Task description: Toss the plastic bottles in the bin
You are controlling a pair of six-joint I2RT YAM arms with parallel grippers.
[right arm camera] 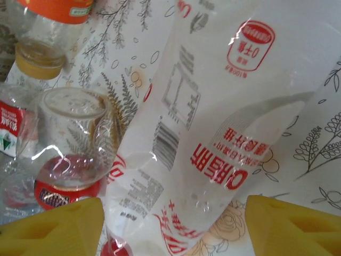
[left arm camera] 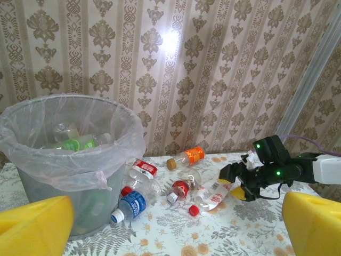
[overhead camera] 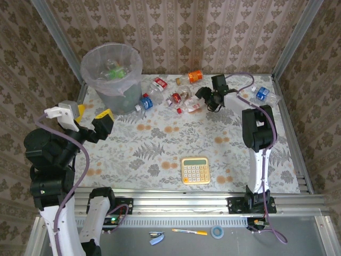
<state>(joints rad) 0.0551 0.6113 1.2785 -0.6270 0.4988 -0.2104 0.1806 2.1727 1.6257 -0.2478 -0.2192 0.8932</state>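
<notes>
Several plastic bottles lie at the table's far side: an orange-labelled one, a red-labelled one, a blue-labelled one and a flattened white-labelled one. My right gripper is low over the flattened bottle, open, a yellow pad on either side and a gap still showing on the right. The grey bin with its bag stands at the far left and holds several bottles. Raised beside the bin, my left gripper is open and holds nothing. Another blue-labelled bottle lies far right.
A yellow calculator lies near the front middle of the flowered tablecloth. Patterned walls and metal frame posts close in the back and sides. The left wrist view has the bin close at left and my right gripper at right.
</notes>
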